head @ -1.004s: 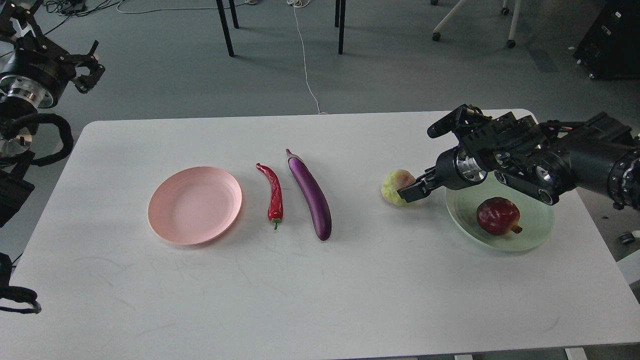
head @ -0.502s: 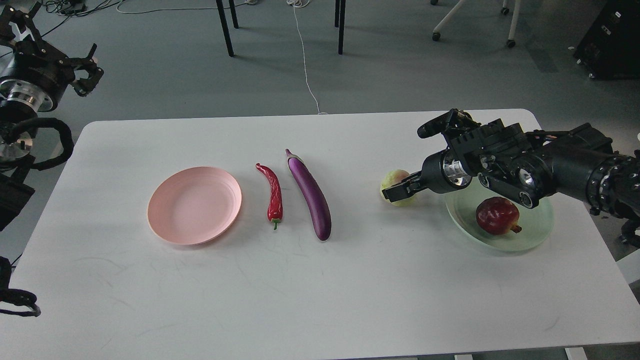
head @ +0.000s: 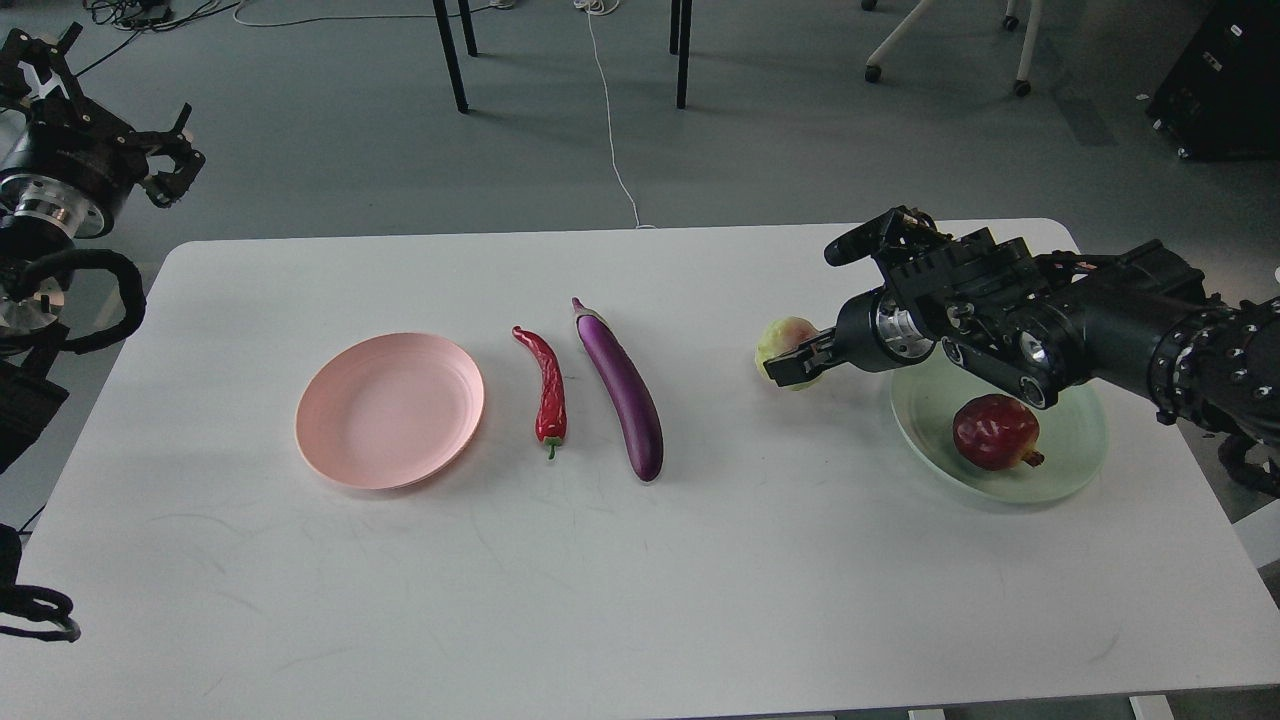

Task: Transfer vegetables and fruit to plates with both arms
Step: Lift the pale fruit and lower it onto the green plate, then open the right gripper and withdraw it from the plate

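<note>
The yellow-green fruit (head: 782, 343) lies on the white table (head: 640, 560), just left of the pale green plate (head: 1075, 470). My right gripper (head: 797, 362) reaches it from the right. One finger crosses the fruit's front and the other is hidden behind it, and the two grip it. The pomegranate (head: 995, 431) lies on the green plate. The eggplant (head: 625, 392) and the red chili pepper (head: 548, 392) lie side by side at mid-table. The pale pink plate (head: 390, 410) is bare, left of them. My left gripper (head: 168, 160) is open and raised beyond the table's far left corner.
My right forearm (head: 1130, 330) hangs over the far part of the green plate. Chair and table legs (head: 682, 55), a white cable (head: 610, 130) and a dark box (head: 1225, 80) stand on the floor beyond the table.
My right gripper has moved left and slightly away from me, its finger sliding across the fruit. The fruit has shifted a little left and back. My left gripper has drifted slightly left.
</note>
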Motion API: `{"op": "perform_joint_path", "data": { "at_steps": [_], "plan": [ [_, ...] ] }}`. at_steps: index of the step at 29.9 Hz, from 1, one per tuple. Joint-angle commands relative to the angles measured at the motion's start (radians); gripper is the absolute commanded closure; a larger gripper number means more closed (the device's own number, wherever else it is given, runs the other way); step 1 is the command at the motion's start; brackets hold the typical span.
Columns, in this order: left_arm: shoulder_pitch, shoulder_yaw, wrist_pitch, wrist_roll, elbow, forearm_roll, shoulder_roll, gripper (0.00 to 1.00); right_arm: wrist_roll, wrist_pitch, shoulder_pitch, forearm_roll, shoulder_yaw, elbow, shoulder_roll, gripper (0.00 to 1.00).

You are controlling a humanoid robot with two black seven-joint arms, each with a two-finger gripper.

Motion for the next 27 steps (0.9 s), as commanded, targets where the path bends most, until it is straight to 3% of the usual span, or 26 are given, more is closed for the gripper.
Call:
{"op": "perform_joint_path", "data": {
  "at_steps": [1, 14, 24, 27],
  "plan": [
    [0.0, -0.002, 0.0, 0.0, 0.0, 0.0, 0.007, 0.01, 0.002, 0.006, 0.034, -0.008, -0.001, 0.005, -0.074, 0.56],
    [-0.005, -0.012, 0.0, -0.005, -0.003, 0.0, 0.042, 0.01, 0.016, -0.02, -0.038, -0.006, -0.07, 0.06, -0.333, 0.56],
    [-0.003, -0.012, 0.0, -0.003, -0.04, 0.0, 0.046, 0.01, 0.01, -0.08, -0.1, -0.009, -0.075, 0.149, -0.396, 0.54],
    [-0.005, -0.012, 0.0, -0.003, -0.046, 0.0, 0.058, 0.01, 0.005, -0.091, -0.11, -0.009, -0.074, 0.143, -0.396, 0.44]
  ]
}}
